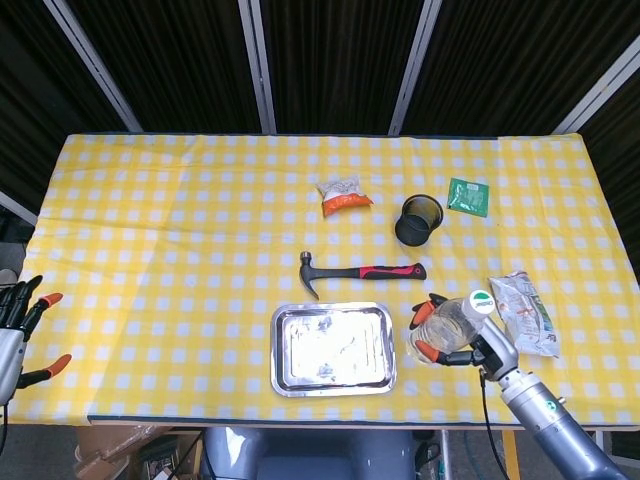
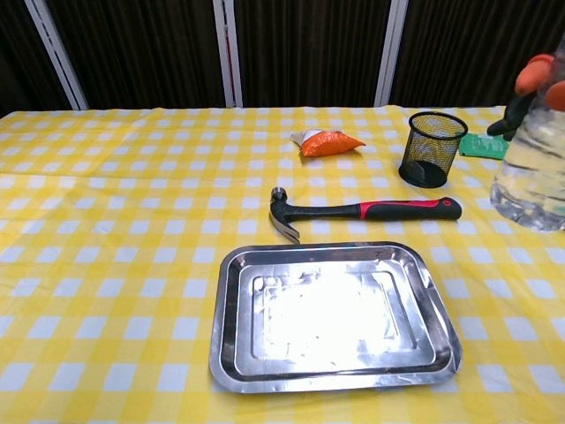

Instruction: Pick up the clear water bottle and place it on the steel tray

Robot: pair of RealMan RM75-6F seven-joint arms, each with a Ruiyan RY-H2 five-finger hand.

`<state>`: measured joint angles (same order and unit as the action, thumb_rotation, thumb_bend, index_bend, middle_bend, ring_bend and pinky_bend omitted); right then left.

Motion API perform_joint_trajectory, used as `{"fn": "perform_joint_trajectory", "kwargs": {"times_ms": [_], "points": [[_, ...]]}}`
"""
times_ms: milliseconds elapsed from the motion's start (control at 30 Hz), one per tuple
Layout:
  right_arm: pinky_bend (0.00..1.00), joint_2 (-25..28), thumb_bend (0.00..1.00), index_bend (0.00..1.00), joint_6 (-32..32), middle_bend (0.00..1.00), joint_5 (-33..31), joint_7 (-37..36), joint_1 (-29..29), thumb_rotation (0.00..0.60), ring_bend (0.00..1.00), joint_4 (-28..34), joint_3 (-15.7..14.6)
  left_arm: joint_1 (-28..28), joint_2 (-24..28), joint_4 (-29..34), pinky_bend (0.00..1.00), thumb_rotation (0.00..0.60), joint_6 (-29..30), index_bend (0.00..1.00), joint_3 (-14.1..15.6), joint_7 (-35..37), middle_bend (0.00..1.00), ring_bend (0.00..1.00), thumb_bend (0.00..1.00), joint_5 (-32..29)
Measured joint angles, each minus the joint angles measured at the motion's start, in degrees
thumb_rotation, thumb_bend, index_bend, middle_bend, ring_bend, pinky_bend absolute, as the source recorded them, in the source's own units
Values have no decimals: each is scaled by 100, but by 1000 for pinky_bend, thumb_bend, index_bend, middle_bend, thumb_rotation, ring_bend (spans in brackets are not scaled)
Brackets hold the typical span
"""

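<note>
Head view: right hand (image 1: 462, 338) grips the clear plastic water bottle (image 1: 445, 328) w/ white-green cap, just off the 3 o'clock edge of the shiny rectangular steel tray (image 1: 333, 348).
Chest view shows the bottle's base lifted off the yellow checked tablecloth (image 1: 180, 240), not over the tray. Left hand (image 1: 20, 330) at far 9 o'clock, fingers spread, holding nothing. Red-and-black claw hammer (image 1: 358, 272) lies at tray's 12; black mesh cup (image 1: 419, 219) beyond, approx. 1 o'clock.
</note>
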<state>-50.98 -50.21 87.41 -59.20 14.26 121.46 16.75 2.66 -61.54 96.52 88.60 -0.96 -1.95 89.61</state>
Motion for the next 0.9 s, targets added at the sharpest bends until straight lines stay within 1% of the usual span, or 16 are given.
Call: {"fn": "perform_joint_trajectory", "kwargs": {"times_ms": [67, 233, 467, 500, 600, 667, 733, 833, 900], "points": [[0, 211, 492, 740, -92, 581, 73, -66, -7, 600, 267, 88, 4, -3, 6, -2, 0, 600, 7, 186, -3, 28, 0, 0, 180, -2], [0, 1060, 492, 749, -347, 586, 42, -184, -8, 600, 275, 537, 152, -8, 28, -15, 0, 600, 20, 186, -9, 93, 0, 0, 179, -8], [0, 2493, 492, 749, -579, 586, -432, -412, 48, 600, 276, 1129, 574, -15, 44, -13, 0, 600, 36, 186, -4, 146, 0, 0, 179, 14], [0, 2749, 492, 749, -593, 586, -515, -509, 67, 600, 276, 1184, 650, -16, 45, -12, 0, 600, 40, 186, -3, 150, 0, 0, 179, 19], [0, 3242, 492, 749, -559, 586, -638, -869, 105, 600, 276, 1271, 758, -25, 54, -11, 0, 600, 61, 186, 2, 174, 0, 0, 180, 32], [0, 3347, 492, 750, -503, 587, -646, -1101, 113, 600, 277, 1303, 753, -33, 64, -14, 0, 600, 71, 186, 4, 200, 0, 0, 180, 35], [0, 3319, 492, 751, -426, 588, -631, -1270, 116, 600, 277, 1326, 686, -35, 70, -18, 0, 600, 75, 186, 4, 211, 0, 0, 180, 36], [0, 3101, 493, 752, -323, 589, -610, -1198, 133, 600, 278, 1303, 551, -40, 74, -18, 0, 600, 84, 186, 4, 219, 0, 0, 179, 39], [0, 2846, 493, 751, -251, 589, -594, -1074, 152, 600, 278, 1242, 436, -39, 72, -20, 0, 600, 84, 186, 2, 219, 0, 0, 179, 37]]}}
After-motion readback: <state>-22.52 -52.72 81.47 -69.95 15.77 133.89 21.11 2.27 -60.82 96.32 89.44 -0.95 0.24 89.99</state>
